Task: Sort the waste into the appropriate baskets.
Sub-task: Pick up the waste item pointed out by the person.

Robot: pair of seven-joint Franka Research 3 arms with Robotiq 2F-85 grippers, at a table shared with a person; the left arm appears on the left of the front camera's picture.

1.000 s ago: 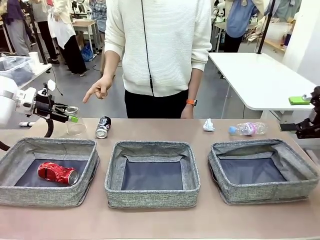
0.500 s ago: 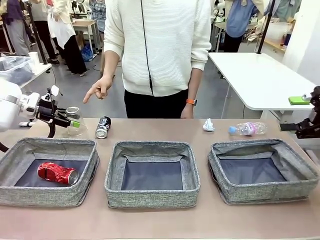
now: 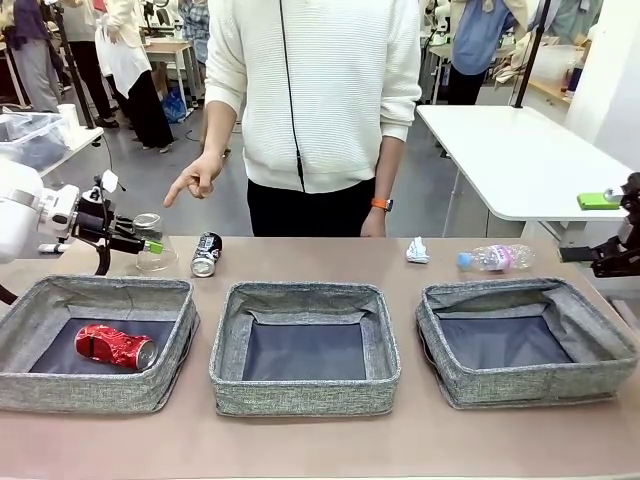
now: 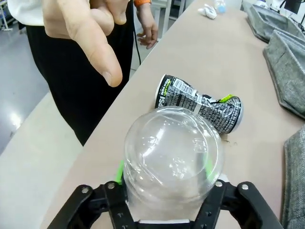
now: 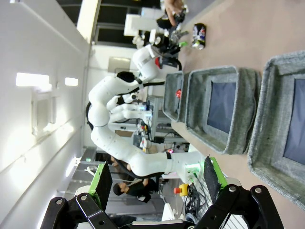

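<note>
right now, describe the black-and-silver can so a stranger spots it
Find the left basket, holding a crushed red can. Just beyond its far right corner the black-and-silver can lies on the table. Unlike the clear plastic cup beside it, it is dark and printed.

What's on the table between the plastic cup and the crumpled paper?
Front view: the black-and-silver can lies beside the cup; from there to the paper wad the tabletop is bare.
</note>
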